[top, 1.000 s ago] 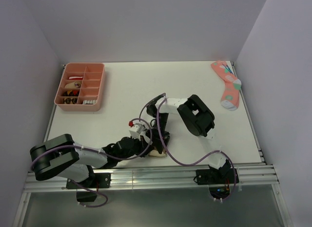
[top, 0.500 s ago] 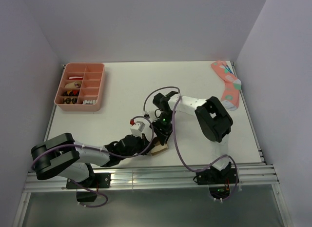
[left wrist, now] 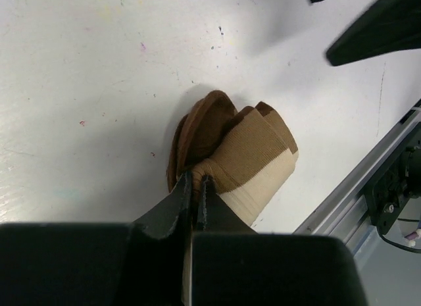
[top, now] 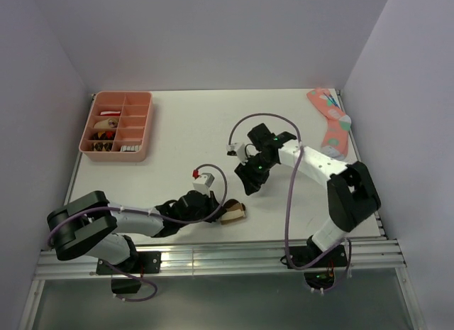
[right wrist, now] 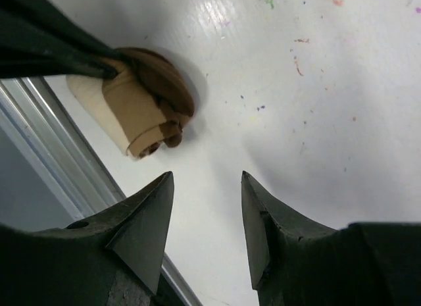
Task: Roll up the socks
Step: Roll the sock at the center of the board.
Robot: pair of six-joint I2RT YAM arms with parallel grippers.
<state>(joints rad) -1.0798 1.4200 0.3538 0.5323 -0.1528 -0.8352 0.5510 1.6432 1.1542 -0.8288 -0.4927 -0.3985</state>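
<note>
The right hand [top: 250, 182] has moved back from the rolled brown sock [top: 233, 215], its fingers apart. The left hand [left wrist: 196, 182] is clamped on it near the front edge of the table [top: 177, 131].

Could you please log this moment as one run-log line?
left gripper: shut on sock roll | right gripper: open, empty, apart from roll

We're in a robotics lab cell: a white table [top: 177, 138] boxed in by plain pale panels [top: 213, 39], a left arm [top: 135, 220] and right arm [top: 312, 163] bolted to an aluminium rail [top: 227, 257].
</note>
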